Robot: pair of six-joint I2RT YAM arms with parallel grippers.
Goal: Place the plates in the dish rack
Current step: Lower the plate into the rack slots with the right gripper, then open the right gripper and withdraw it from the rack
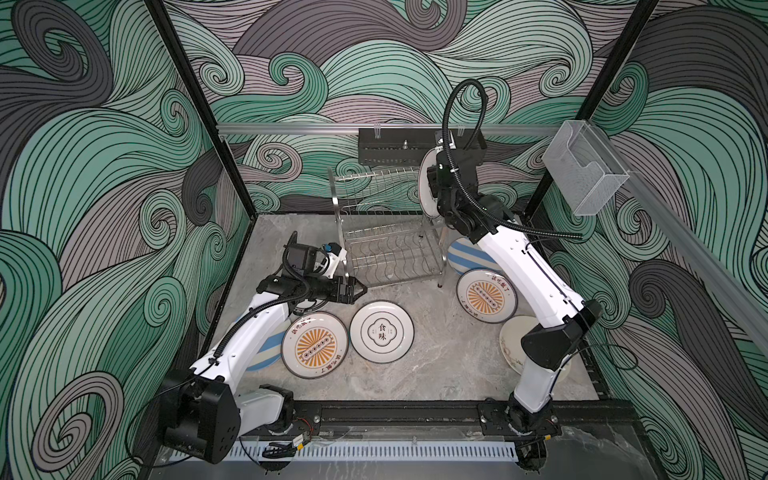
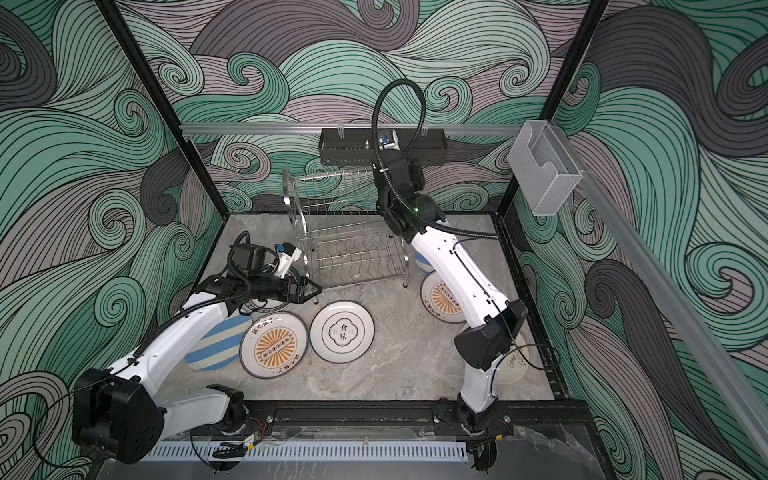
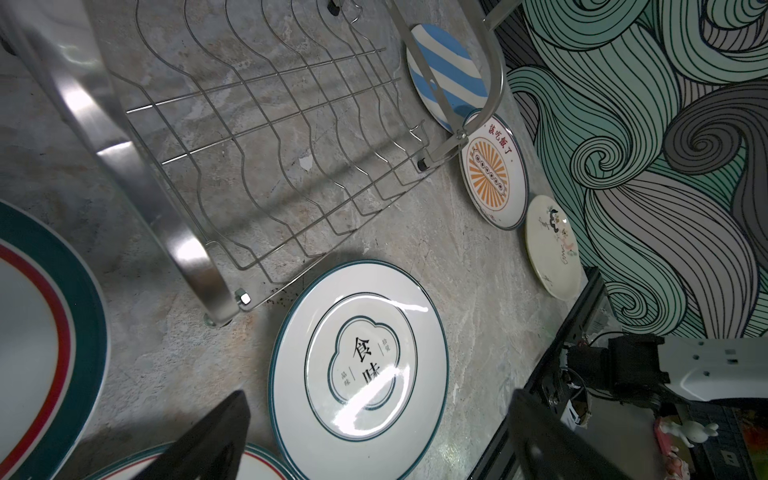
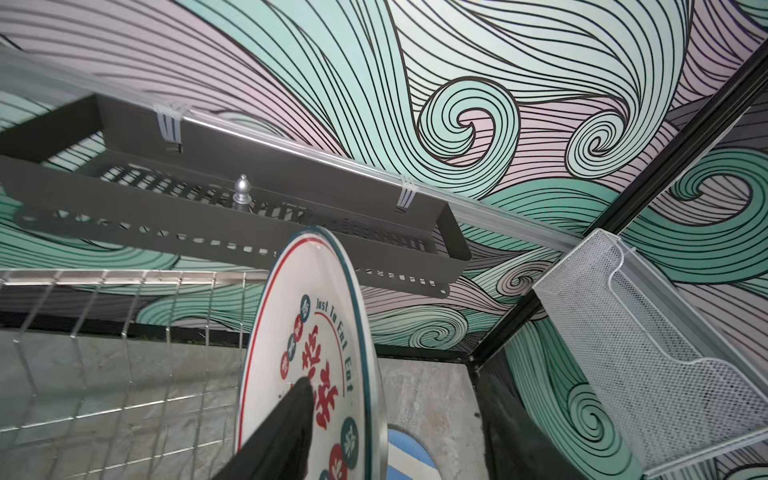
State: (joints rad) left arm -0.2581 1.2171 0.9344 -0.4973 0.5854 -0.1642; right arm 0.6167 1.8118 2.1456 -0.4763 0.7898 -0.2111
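Note:
The steel dish rack (image 1: 386, 232) stands at the back of the table. A plate with red characters and a teal rim (image 4: 307, 353) stands on edge at the right end of its upper tier. My right gripper (image 4: 399, 386) is open around it: one finger lies at the plate's face, the other stands apart from its rim. My left gripper (image 1: 357, 291) hangs open and empty by the rack's front left foot, above a plate with black characters (image 3: 357, 357). Flat on the table are two sunburst plates (image 1: 314, 345) (image 1: 486, 295), two striped plates (image 1: 266, 349) (image 1: 467, 257) and a cream plate (image 1: 511, 340).
A red-and-teal-rimmed plate (image 3: 41, 332) lies under my left arm. A black perforated tray (image 1: 399, 149) hangs on the back rail just above the rack. A white wire-mesh basket (image 1: 582, 170) is fixed on the right wall rail. Black frame posts stand at the back corners.

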